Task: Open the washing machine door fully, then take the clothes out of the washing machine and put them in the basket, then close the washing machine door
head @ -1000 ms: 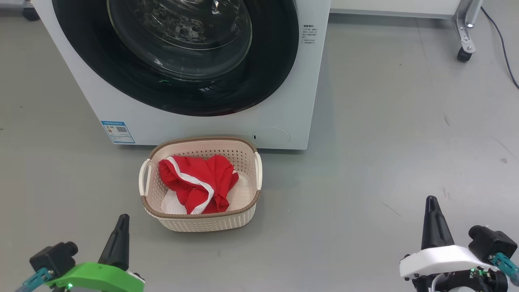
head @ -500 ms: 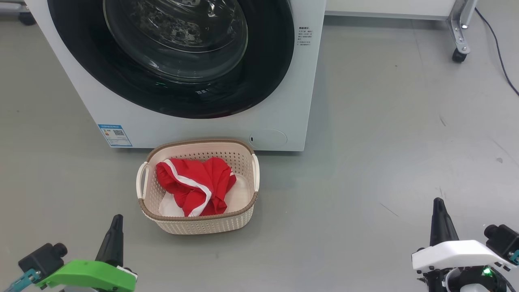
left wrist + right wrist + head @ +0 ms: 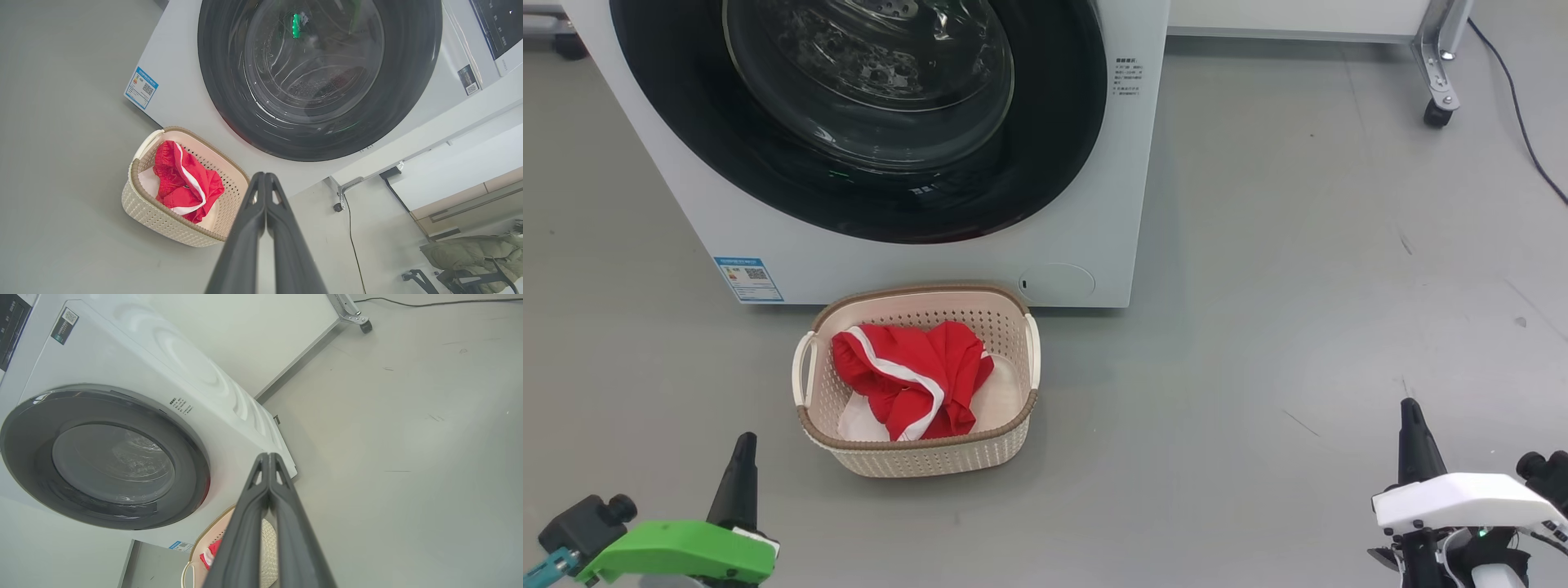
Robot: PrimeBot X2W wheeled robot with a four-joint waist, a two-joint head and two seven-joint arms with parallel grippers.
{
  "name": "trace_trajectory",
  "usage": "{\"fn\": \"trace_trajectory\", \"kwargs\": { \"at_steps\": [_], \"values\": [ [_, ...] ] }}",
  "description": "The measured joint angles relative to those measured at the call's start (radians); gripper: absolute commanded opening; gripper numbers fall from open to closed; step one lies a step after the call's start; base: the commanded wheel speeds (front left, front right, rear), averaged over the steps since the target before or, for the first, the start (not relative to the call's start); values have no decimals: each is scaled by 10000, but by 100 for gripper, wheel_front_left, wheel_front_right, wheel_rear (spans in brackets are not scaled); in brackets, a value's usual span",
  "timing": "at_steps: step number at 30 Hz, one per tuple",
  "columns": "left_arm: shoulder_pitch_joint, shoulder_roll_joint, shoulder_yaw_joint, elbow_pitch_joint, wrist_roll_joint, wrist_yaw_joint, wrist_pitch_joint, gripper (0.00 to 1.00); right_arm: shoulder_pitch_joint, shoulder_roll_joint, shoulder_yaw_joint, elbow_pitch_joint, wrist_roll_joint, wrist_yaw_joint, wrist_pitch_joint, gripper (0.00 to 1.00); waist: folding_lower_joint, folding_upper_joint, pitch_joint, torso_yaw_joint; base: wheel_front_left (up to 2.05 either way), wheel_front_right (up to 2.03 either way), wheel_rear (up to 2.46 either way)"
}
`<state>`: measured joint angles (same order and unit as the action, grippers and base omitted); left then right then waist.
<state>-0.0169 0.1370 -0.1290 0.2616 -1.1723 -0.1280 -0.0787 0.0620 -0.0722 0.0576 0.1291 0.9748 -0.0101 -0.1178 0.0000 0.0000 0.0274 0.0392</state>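
As the right wrist view shows the door's top (image 3: 94, 390), left tool (image 3: 265, 174) and right tool (image 3: 269, 455) sit closed.

On my feed I see a grey floor (image 3: 1298, 245) with faint scuffs, a metal frame leg (image 3: 1427, 57) on a black caster (image 3: 1436, 114), a black cable (image 3: 1521, 131) near it, and an olive jacket (image 3: 474, 253).
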Motion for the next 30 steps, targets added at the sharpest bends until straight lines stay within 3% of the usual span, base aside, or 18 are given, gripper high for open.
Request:
{"fn": "trace_trajectory", "kwargs": {
  "at_steps": [30],
  "values": [
    [-151,-401,978,75,-2614,0,913,0,-586,-236,-433,652,4174,669,771,0,0,0,-140,-227,0,0,0]
  ]
}}
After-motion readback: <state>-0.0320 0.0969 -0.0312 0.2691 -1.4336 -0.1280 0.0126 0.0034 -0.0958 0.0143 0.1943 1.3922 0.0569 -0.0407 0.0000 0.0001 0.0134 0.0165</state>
